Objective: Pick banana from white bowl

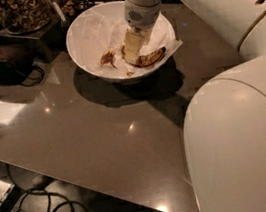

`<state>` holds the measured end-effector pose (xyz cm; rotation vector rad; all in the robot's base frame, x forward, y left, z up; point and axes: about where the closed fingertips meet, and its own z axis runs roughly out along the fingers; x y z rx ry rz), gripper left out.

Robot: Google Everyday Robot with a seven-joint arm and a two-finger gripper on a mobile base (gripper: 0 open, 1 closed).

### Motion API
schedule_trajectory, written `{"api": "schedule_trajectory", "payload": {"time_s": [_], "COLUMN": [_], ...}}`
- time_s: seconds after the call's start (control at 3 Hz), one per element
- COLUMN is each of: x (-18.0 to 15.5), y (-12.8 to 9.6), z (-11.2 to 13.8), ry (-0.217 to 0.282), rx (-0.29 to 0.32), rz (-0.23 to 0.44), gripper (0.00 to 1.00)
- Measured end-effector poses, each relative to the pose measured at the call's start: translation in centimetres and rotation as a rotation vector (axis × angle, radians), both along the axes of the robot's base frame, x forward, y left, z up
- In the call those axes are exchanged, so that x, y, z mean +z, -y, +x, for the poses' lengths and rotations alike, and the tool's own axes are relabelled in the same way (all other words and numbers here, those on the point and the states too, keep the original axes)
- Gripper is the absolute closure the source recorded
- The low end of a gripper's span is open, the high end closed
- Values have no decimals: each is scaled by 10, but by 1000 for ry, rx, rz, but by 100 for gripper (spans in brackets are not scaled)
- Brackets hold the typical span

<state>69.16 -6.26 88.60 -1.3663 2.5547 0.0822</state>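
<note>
Found the banana (pixel 152 57) lying on its side low in the white bowl (pixel 80 45), toward the right, near wall, with its left end hidden behind the gripper (pixel 132 52). Saw the gripper reaching down inside the bowl, on or just above that left end. Found it partly open, but could not tell whether touching the fruit.

Judged the step in hand as settling the grasp. Would have set the grip across the narrow width of the fruit, not along its curve. Would have shifted a little right, toward the middle, so as not to hang it by one end. Would have closed gently, given the soft, overripe look, then lifted straight up, clear of the rim.

Noted the crinkled paper lining (pixel 104 25) under the fruit, likely to drag up with it. Noted a small brown scrap (pixel 107 57) just left of the gripper, best left alone. Farther out, saw jars of brown snacks (pixel 20 10) at far left, a black box (pixel 1 59) to the left, and the dark table (pixel 102 133) nearer.
</note>
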Motion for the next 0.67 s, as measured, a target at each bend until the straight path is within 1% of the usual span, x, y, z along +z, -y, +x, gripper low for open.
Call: {"api": "schedule_trajectory", "payload": {"time_s": [0.33,0.67], "x": [-6,-9], "y": [3,5], "z": [5,7], "ry": [-5,-8], "rx": [-10,-15], "rz": [-13,-20], "gripper": [47,44]}}
